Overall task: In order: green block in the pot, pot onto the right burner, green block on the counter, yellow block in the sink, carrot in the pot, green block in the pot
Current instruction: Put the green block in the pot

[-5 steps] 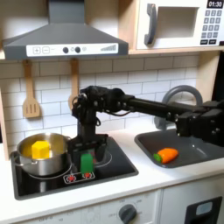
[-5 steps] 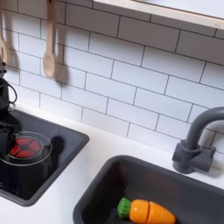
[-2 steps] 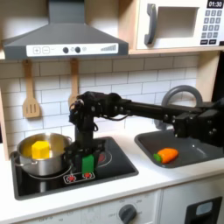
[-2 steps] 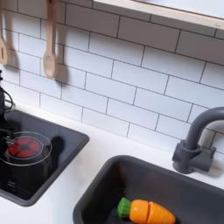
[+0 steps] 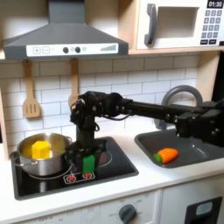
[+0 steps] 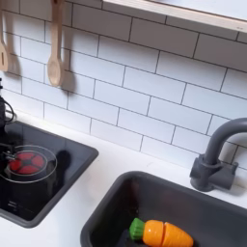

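While lower than before, tool (image 5: pixel 87 154) straddles green block (image 5: pixel 87 163) | fingers spread | pot (image 5: pixel 44 155) unmoved

A white glossy subway-tile wall (image 5: pixel 131 79) with grey grout backs the toy kitchen in both exterior views. In the first exterior view, a grey metal range hood (image 5: pixel 63 37) hangs upper left, a white microwave (image 5: pixel 179 22) in a wooden cabinet upper right. Two wooden utensils (image 6: pixel 55 43) hang on the tiles. White cabinet fronts (image 5: pixel 131 208) run below. Lighting is even.
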You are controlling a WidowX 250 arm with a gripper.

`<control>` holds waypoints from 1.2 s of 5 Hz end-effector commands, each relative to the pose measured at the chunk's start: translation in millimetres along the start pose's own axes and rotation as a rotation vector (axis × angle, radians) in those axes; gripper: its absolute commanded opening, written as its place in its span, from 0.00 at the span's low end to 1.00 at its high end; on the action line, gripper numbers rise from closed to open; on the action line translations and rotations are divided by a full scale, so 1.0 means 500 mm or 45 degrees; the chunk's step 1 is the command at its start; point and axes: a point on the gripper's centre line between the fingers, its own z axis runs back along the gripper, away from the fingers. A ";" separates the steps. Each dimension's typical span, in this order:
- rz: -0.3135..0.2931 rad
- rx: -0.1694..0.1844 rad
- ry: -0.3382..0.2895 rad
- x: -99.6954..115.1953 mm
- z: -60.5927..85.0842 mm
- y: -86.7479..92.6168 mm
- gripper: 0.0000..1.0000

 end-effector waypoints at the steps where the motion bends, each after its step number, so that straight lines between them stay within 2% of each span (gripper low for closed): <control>1: 0.019 -0.025 -0.096 0.032 0.090 -0.007 0.00; 2: 0.034 -0.008 -0.165 0.050 0.136 -0.003 0.00; 4: 0.096 0.044 -0.266 0.081 0.187 0.021 0.00; 6: 0.145 0.066 -0.293 0.107 0.179 0.050 0.00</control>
